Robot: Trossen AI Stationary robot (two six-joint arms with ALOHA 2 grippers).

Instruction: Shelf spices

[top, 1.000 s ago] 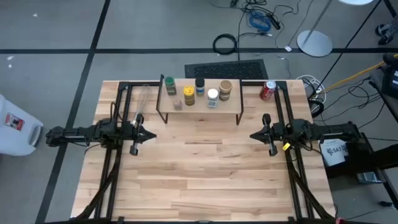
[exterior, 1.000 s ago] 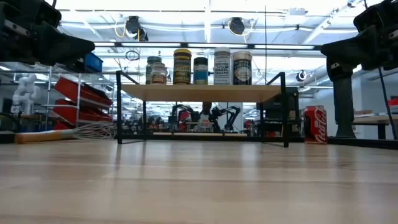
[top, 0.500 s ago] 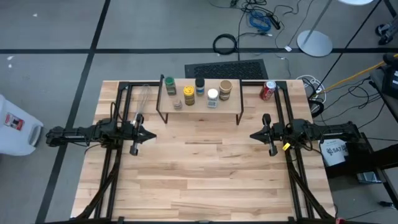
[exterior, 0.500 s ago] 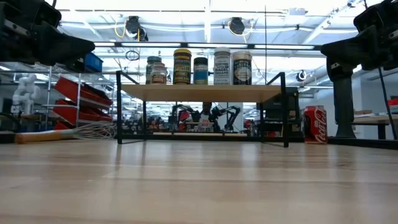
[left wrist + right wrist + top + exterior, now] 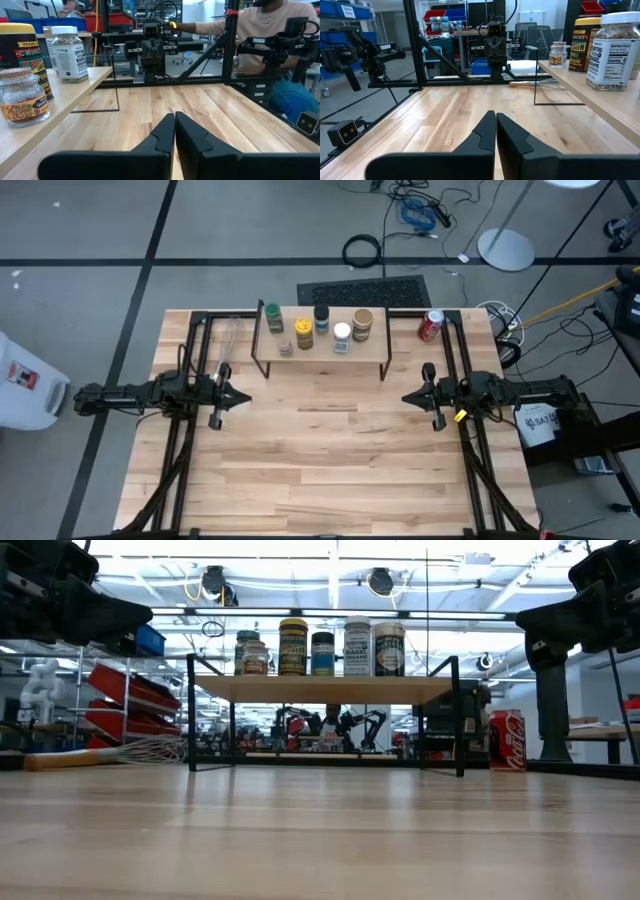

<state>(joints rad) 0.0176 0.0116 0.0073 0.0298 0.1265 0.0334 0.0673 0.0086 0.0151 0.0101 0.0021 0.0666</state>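
Observation:
The shelf (image 5: pixel 318 353), a small light-wood board on black legs, stands at the far middle of the table. Several spice jars stand upright on its top: a green-lidded one (image 5: pixel 274 318), a small one (image 5: pixel 286 347), a yellow one (image 5: pixel 304 332), a dark-lidded one (image 5: pixel 321 319), a white-lidded one (image 5: pixel 342 337) and a tan-lidded one (image 5: pixel 362 324). In the low view they form a row (image 5: pixel 320 647) on the shelf (image 5: pixel 325 688). My left gripper (image 5: pixel 248 396) (image 5: pixel 175 116) hovers shut at the table's left. My right gripper (image 5: pixel 404 397) (image 5: pixel 496 115) hovers shut at the right. Both point level toward the middle and hold nothing.
A red soda can (image 5: pixel 430 326) stands right of the shelf at the far edge. A wire whisk (image 5: pixel 228 340) lies left of it. Black arm frames run along both table sides. A person (image 5: pixel 270 20) sits beyond the table's right side. Bare wood lies between the grippers.

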